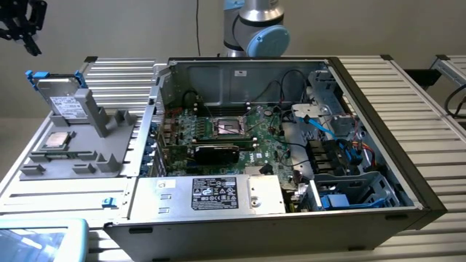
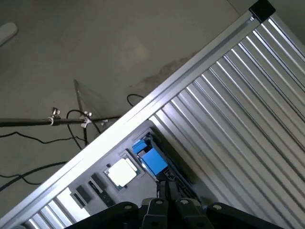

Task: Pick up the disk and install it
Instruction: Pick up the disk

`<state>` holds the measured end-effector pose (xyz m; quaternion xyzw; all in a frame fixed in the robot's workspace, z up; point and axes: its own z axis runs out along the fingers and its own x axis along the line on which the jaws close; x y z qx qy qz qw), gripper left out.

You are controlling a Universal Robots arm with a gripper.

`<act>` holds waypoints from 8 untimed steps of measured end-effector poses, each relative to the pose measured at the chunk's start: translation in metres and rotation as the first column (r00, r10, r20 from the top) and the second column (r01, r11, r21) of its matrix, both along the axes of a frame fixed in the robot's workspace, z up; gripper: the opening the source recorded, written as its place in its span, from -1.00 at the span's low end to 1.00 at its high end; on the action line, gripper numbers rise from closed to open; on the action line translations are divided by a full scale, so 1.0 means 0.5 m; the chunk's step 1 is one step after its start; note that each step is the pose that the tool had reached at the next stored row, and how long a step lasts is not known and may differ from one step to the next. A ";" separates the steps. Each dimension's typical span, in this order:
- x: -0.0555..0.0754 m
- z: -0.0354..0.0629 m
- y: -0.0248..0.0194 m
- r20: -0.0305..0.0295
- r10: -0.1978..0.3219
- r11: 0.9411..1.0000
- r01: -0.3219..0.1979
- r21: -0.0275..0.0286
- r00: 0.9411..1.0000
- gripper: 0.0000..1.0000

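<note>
Holding: nothing. The tool is pinched shut and empty, high at the exterior view's far left, well apart from the disk.
Disk: the disk stands on edge, tilted, in the grey fixture on the tabletop, on the exterior view's left of the open PC case. In the wrist view its blue carrier sits just beyond the tool's fingertips.
Handling: likely rigid, fairly heavy for its size, with smooth metal faces, so slip-prone and shock-sensitive.
Grip: probably across the flat faces near the top edge, clear of the flexible blue carrier rails.
Neighbour: CPU chip lies flat just near of it.
Writing: white label on the disk and black label on the silver box, both too small to read.
</note>
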<state>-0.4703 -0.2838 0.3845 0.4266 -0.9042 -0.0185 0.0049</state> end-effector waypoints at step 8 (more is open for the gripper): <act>0.000 0.000 0.0000 0.000 0.145 0.989 -0.145 0.000 0.989 -0.79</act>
